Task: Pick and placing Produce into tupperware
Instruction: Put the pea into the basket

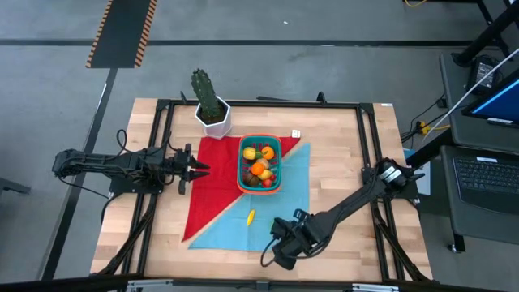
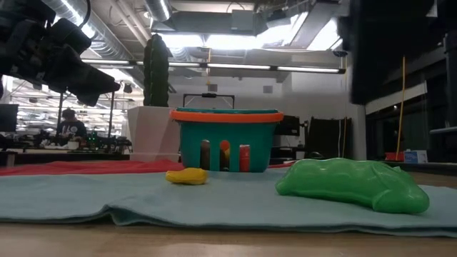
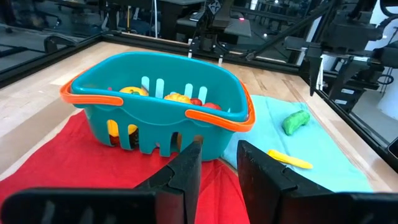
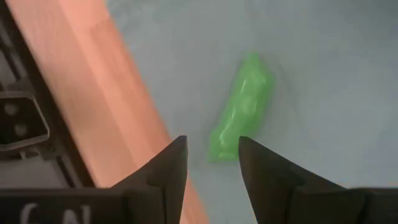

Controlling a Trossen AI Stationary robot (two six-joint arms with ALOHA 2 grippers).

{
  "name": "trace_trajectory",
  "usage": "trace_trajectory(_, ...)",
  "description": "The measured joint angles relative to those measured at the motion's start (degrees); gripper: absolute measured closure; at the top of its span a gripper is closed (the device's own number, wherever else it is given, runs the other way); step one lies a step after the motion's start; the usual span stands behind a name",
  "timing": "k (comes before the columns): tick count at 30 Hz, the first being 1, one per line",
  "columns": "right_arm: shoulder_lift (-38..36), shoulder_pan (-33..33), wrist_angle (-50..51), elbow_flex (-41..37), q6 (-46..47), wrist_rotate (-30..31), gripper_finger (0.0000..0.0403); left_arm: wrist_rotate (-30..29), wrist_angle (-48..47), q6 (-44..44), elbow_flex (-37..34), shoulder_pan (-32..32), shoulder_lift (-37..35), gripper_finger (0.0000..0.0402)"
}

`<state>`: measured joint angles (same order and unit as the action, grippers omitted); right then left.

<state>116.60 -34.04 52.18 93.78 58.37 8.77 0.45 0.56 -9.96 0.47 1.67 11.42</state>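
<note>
Hovering above green pea pod (image 4: 241,115): right claw (image 4: 211,163), fingers apart, empty.

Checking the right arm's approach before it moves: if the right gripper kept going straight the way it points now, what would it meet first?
Most likely the green pea pod: it lies dead ahead of the right gripper, on the light blue cloth, with nothing visible between. The gap between them is hard to judge.

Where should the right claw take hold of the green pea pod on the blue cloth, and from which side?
Grip the green pea pod across its narrow middle, coming straight down from above. It lies flat and alone on the blue cloth, long and slim, so fingers on either long side should span it easily. The right claw already hangs over one end, fingers apart; it would likely need to shift along the pod first.
</note>
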Motion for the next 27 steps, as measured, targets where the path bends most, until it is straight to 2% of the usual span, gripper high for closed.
trace_trajectory(8,0.0,2.62,-1.81,0.0,-3.36,0.79,0.0257,0.0,-0.03,0.77,0.0,0.0,0.0,0.0305)
trace_trajectory(19,0.0,3.15,-4.06,-2.19,-1.92,0.82,0.0256,0.0,-0.05,2.27,0.0,0.0,-0.02,0.0305)
trace_trajectory(27,-0.02,3.19,-7.08,-6.33,1.78,0.79,0.0216,0.0,-0.05,3.06,0.0,0.0,0.0,0.0305)
